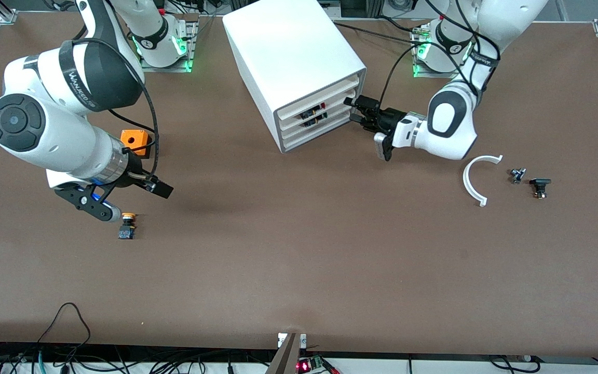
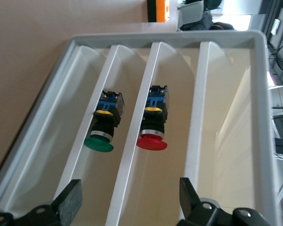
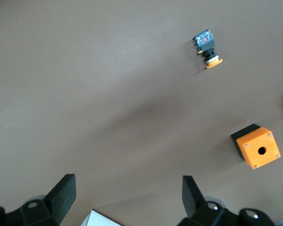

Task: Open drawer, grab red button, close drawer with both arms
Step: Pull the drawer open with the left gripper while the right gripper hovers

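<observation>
The red-capped button lies inside an open-fronted slot of the white cabinet. A green-capped button lies in the slot beside it. In the front view small dark parts and the red cap show in the slots. My left gripper is open at the slot fronts, toward the left arm's end of the cabinet. In the left wrist view its fingers straddle a slot edge without touching it. My right gripper is open and empty over the table, above the yellow-capped button.
An orange box with a hole stands near the right arm. It also shows in the right wrist view with the yellow-capped button. A white curved piece and two small black parts lie near the left arm.
</observation>
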